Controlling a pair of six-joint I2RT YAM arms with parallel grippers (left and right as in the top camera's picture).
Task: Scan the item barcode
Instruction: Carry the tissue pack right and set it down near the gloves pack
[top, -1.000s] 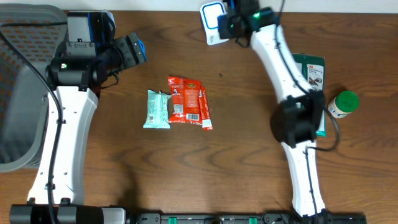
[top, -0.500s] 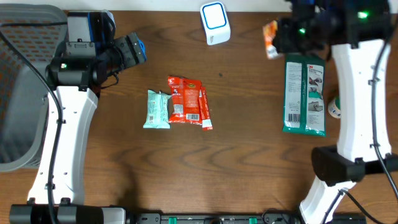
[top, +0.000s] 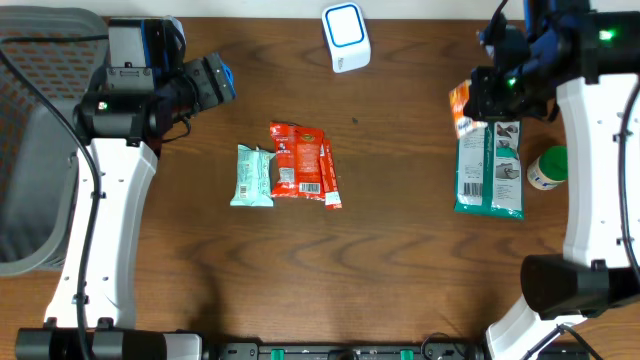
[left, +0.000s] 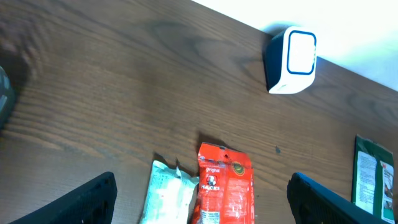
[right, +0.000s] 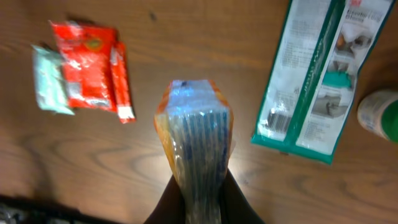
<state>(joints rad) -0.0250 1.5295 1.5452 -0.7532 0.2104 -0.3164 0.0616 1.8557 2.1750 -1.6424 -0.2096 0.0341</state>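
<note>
One orange pouch (right: 196, 134) clenched in the right gripper (right: 199, 196) hangs over the green pack (top: 489, 170); left gripper (top: 215, 80) released

Dark wood-grain table (top: 400, 270) is filling the view, a pale wall (left: 360, 25) showing beyond its far edge.

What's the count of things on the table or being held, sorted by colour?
Red: 2 (red packet, red stick pack)
Mint: 1 (mint packet)
Orange: 1 (orange packet, held above the table)
Green: 2 (green package, green-capped bottle)
White and blue: 1 (scanner)
Total: 7
</note>
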